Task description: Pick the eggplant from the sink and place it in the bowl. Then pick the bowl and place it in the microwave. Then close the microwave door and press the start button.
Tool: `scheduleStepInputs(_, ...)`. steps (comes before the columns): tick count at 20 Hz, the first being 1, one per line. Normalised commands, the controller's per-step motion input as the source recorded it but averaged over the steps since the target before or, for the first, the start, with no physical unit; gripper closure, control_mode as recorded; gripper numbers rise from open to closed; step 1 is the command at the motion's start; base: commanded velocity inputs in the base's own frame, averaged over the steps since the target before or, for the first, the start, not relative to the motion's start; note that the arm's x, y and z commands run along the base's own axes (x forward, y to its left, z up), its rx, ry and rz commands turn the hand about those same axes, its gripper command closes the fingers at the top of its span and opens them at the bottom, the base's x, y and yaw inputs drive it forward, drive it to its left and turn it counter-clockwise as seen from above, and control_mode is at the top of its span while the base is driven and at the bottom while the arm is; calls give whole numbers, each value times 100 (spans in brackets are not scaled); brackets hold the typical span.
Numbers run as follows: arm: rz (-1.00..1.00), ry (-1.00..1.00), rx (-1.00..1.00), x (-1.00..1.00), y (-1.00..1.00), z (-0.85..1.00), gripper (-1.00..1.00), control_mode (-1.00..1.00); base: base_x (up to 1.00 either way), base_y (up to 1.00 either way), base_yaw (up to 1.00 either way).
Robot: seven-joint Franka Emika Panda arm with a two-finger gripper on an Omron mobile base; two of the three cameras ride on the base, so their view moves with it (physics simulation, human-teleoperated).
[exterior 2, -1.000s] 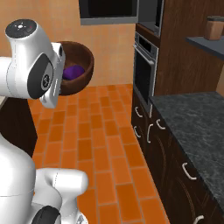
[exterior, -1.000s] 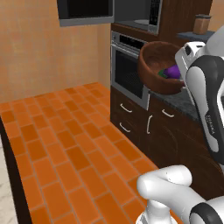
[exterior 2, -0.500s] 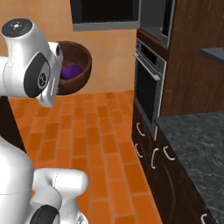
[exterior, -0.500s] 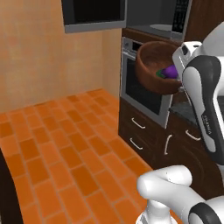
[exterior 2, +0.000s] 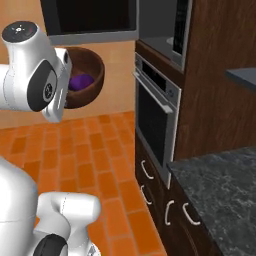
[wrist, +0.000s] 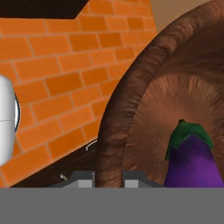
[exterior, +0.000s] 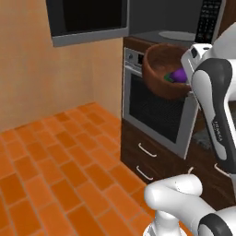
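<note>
My gripper (wrist: 108, 178) is shut on the rim of the dark brown wooden bowl (exterior: 162, 77), with one fingertip on each side of the wall. I hold the bowl up in the air, tipped on its side, in front of the oven. The purple eggplant (exterior: 178, 76) with its green cap lies inside the bowl (exterior 2: 89, 75), and shows close up in the hand view (wrist: 192, 162). The microwave (exterior: 171, 20) stands above the oven with its dark cavity exposed. Its black glass door (exterior: 87, 19) is swung wide to the left. The sink is out of view.
A steel oven (exterior: 156, 110) with a bar handle sits under the microwave, with dark drawers (exterior: 147, 161) below it. A dark stone counter (exterior 2: 220, 190) lies at the right. Orange brick floor (exterior: 50, 161) spreads to the left. A tan wall (exterior: 41, 83) stands behind.
The whole picture has shifted, so the base has moved: the oven and microwave now stand nearer and larger. The bowl with the eggplant stays in my grip.
</note>
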Motion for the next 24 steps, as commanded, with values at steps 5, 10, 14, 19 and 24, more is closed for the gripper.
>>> scheduleStepInputs(5, 0, 0, 0, 0, 0, 0, 100, 100, 100, 2, -38)
scheduleStepInputs(10, 0, 0, 0, 0, 0, 0, 100, 100, 100, 19, -45)
scheduleStepInputs(14, 0, 0, 0, 0, 0, 0, 100, 100, 93, 39, -42)
scheduleStepInputs(19, 0, 0, 0, 0, 0, 0, 100, 100, 57, 15, -30)
scheduleStepInputs(24, 0, 0, 0, 0, 0, 0, 100, 100, 74, 1, -26)
